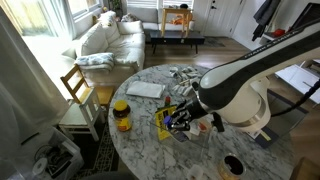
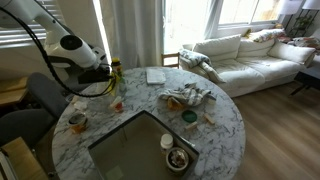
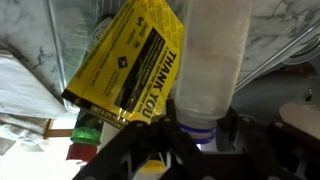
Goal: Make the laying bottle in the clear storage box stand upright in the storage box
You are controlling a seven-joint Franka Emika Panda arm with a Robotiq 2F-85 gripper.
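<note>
Item: gripper (image 3: 200,150), entering from the bottom edge of the wrist view, dark fingers (image 3: 135,162) on either side of a bottle neck; it appears pinched onto that neck, though the contact points are too close and dark to be sure. Held item: bottle (image 3: 215,60), pale, translucent, slim, its neck down between the fingers and its body running away from the gripper and out of the top of the frame; not lying flat. Just beside the bottle, on its left in the wrist view: yellow packet (image 3: 130,60), black print reading "THANK YOU", tilted, with a green object (image 3: 90,128) showing under its lower edge. In an exterior view the gripper (image 1: 186,121) sits low over the clear box (image 1: 180,124), which holds the yellow packet (image 1: 162,122). Near, on the packet's far side from the gripper: jar (image 1: 121,116), yellow lid, upright. Further from the gripper: flat white papers (image 1: 145,89) and a dark-filled cup (image 1: 232,165), both well apart from it. Support: round marble table (image 1: 140,140), seen in both exterior views (image 2: 222,125). Farthest: wooden chair (image 1: 76,92) at the table's edge, pale sofa (image 1: 108,40) beyond it.
</note>
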